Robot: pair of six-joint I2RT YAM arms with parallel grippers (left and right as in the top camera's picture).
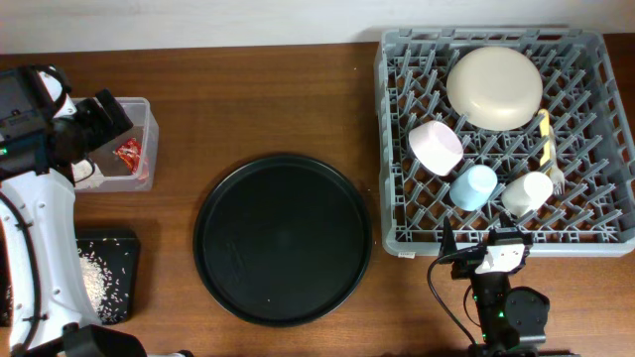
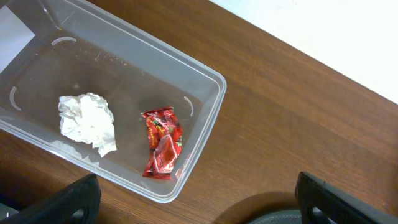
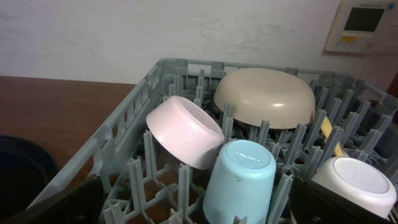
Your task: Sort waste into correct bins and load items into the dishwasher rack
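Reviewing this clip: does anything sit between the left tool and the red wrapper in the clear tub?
Nothing visible does. The left tool, open, hangs above the clear tub, which has no lid. The red wrapper lies bare on the tub floor, beside the tissue wad but apart from it.

Robot lab: wooden table (image 1: pixel 258 99), wall control panel (image 3: pixel 364 25)

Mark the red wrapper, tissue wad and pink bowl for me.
red wrapper (image 2: pixel 161 143), left wrist view, middle of the crinkled foil.
tissue wad (image 2: pixel 88 121), left wrist view, centre of the crumpled wad.
pink bowl (image 3: pixel 185 132), right wrist view, on its outer side.
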